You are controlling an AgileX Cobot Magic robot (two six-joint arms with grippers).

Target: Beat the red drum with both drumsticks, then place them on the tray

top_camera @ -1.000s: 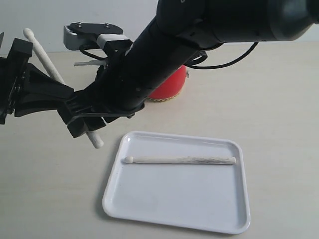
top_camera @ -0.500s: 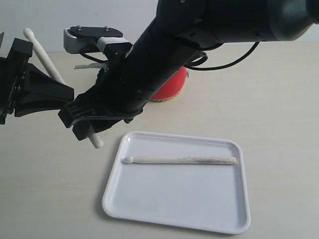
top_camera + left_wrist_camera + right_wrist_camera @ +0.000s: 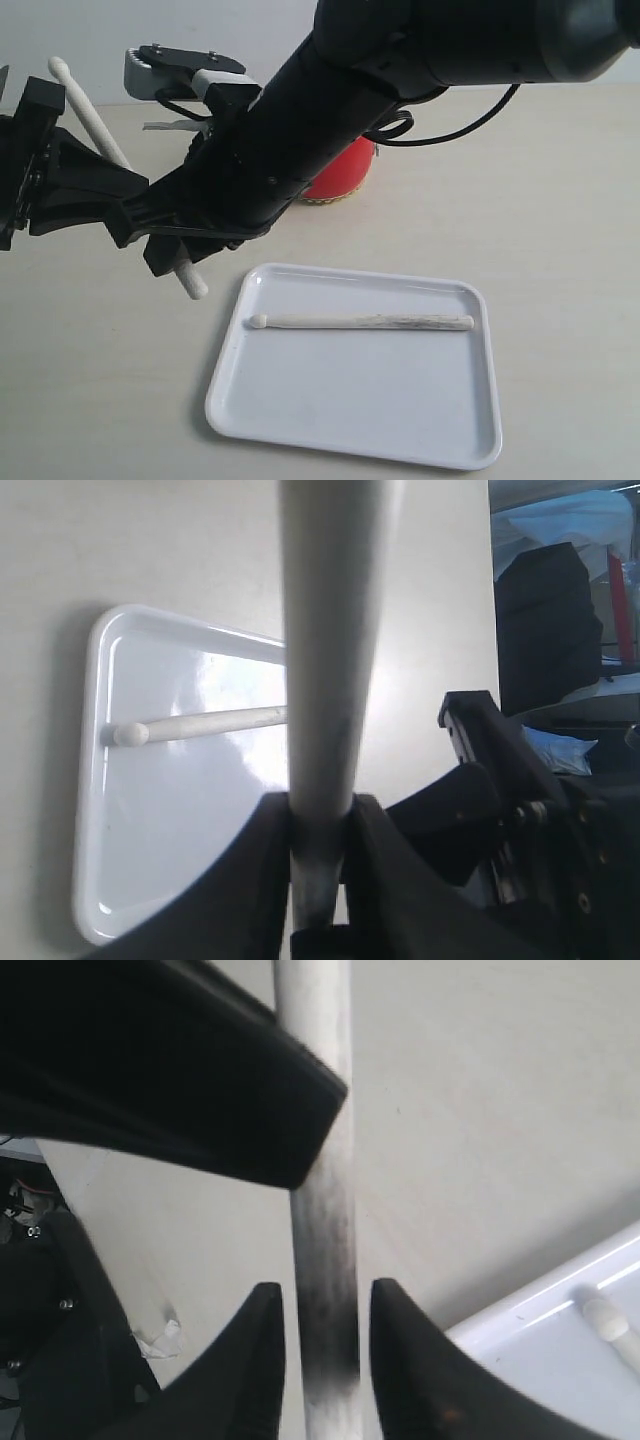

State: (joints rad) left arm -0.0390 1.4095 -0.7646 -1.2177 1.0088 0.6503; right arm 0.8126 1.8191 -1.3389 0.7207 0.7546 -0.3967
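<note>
A: What is given by the exterior view?

B: The raised drumstick [image 3: 90,118] is held aslant above the table [image 3: 560,220]. Its long axis runs from the rounded tip, high at the far left, down to the butt just beside the tray [image 3: 350,400]. It is clamped by the left gripper [image 3: 125,185]. The right gripper [image 3: 170,250], reached across the middle, is set around the lower part. The second drumstick [image 3: 360,322] is laid lengthwise in the tray, tip to the left, along the far rim. The red drum [image 3: 345,175] is half hidden behind the right arm, beyond the tray. Open table is left on the right side.

A: And the left wrist view?

B: The left gripper [image 3: 320,850] is shown with its jaws clenched on the raised drumstick [image 3: 325,660], no gap being visible. The tray [image 3: 160,860] and second drumstick [image 3: 200,723] are seen below it.

A: The right wrist view?

B: The jaws of the right gripper [image 3: 325,1360] are placed on either side of the darkened shaft [image 3: 322,1210]. A sliver of gap is seen on each side, so nothing is gripped. A tray corner [image 3: 560,1340] is caught as well.
</note>
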